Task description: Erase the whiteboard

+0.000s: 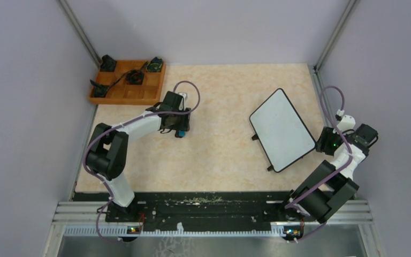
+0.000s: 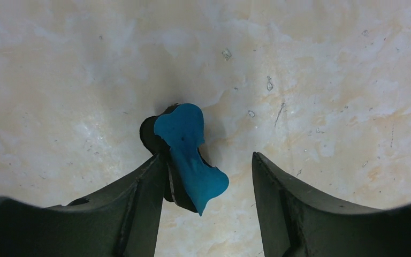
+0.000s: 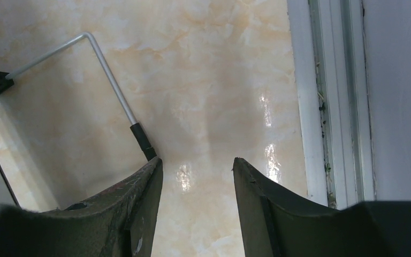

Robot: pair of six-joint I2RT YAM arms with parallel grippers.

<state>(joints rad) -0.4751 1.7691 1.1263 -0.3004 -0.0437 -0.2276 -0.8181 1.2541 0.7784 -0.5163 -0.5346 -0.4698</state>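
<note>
Honestly, the whiteboard looks light, stiff, slick; brace it by the frame edge. Left gripper, right gripper: jaws spread, holding nothing.

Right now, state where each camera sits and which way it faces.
Top external: above and behind the bases, looking down on the table; both arms show, plus the whiteboard.
Left wrist: on the left arm, facing down; its spread fingers show, the blue eraser beside one.
Right wrist: on the right arm, facing down near the side rail; its spread fingers show.
Shared: top and left wrist both see the eraser.
</note>
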